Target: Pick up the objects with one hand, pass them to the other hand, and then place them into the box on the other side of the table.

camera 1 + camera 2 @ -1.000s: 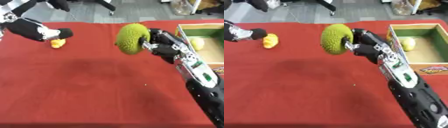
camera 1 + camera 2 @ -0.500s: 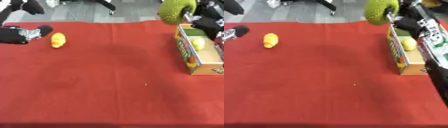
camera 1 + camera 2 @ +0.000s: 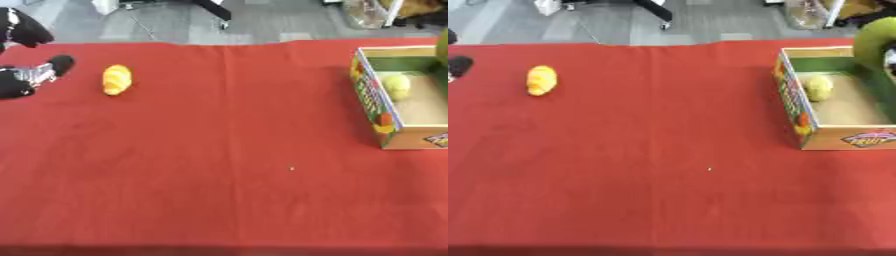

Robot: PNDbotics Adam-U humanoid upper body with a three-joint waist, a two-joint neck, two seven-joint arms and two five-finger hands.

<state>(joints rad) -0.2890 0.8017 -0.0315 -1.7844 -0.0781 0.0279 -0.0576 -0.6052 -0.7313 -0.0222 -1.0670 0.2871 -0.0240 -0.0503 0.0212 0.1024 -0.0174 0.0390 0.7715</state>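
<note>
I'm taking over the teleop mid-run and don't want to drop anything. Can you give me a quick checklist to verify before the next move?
1. Big green fruit over the box: ok, it sits above the far right part of the box.
2. Grip on the green fruit: cannot tell, the right robot hand is hidden behind it at the view's edge.
3. Room in the box: ok, only one small yellow-green fruit lies inside, at the far left end.
4. Next item reachable: ok, the orange object lies alone on the red cloth, beside the left robot hand.
5. Left robot hand free: ok, it holds nothing.
</note>
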